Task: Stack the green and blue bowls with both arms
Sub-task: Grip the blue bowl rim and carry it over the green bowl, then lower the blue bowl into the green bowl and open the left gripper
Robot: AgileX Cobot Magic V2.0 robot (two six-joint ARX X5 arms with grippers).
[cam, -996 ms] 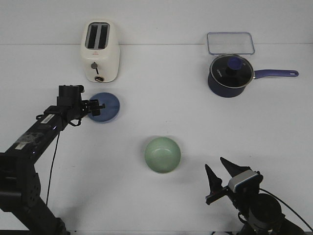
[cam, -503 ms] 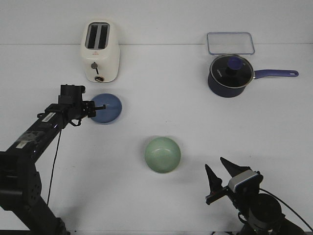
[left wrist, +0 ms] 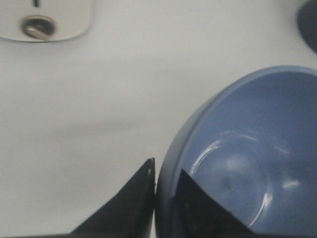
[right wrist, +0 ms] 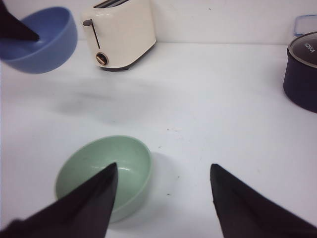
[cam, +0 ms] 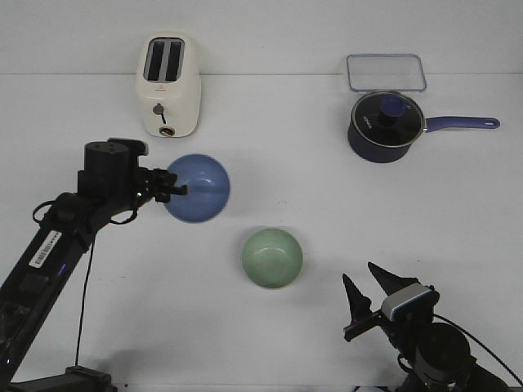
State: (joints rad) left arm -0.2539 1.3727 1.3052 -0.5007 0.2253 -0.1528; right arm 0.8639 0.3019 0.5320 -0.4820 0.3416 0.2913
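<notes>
My left gripper (cam: 173, 189) is shut on the rim of the blue bowl (cam: 198, 188) and holds it raised above the table, left of centre. In the left wrist view one finger is outside the rim of the blue bowl (left wrist: 247, 153) and one inside, with my left gripper (left wrist: 166, 174) pinching the wall. The green bowl (cam: 272, 257) sits upright on the table, in front of and to the right of the blue one. My right gripper (cam: 364, 286) is open and empty, near the front edge, right of the green bowl (right wrist: 105, 171). The blue bowl (right wrist: 42, 39) also shows in the right wrist view.
A cream toaster (cam: 167, 86) stands at the back left. A dark navy lidded saucepan (cam: 386, 126) with its handle pointing right stands at the back right, with a clear lidded container (cam: 384, 72) behind it.
My left gripper has closed on the blue bowl's rim, lifted it off the table and carried it to the right, toward the green bowl. The right arm has not moved.
</notes>
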